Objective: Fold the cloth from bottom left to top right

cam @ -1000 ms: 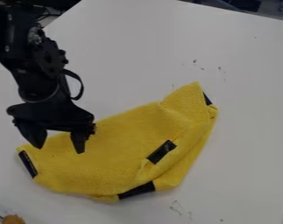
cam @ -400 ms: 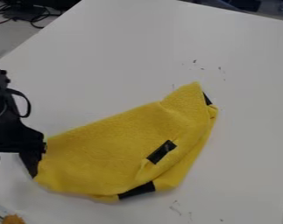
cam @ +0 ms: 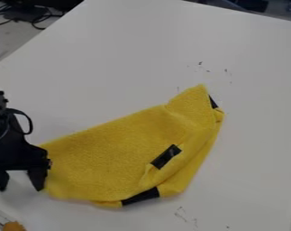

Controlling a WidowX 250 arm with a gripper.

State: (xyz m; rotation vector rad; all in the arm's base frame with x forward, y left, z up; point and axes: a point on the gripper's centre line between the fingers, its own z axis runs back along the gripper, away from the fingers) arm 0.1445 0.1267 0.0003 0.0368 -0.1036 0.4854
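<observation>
The fingers stand apart from each other, open, pointing down at the left edge of the view; the yellow cloth lies just to their right, its left end beside and partly behind the nearer finger, though whether they touch I cannot tell; from there the cloth spreads away from the fingers to the right and upward in the view, its peaked corner the part farthest up from them.

The cloth is partly folded and creased, with layers overlapping along the side away from the fingers; one black patch lies on its upper face, well to the right of the fingers; a second black patch is on its lower edge, nearer to them and lower in the view; a third black patch shows by the peaked corner, farthest from them.

The white surface carries the cloth; a small orange-brown thing is below the fingers at the view's bottom edge; dark cables are above them, past the surface's edge.
</observation>
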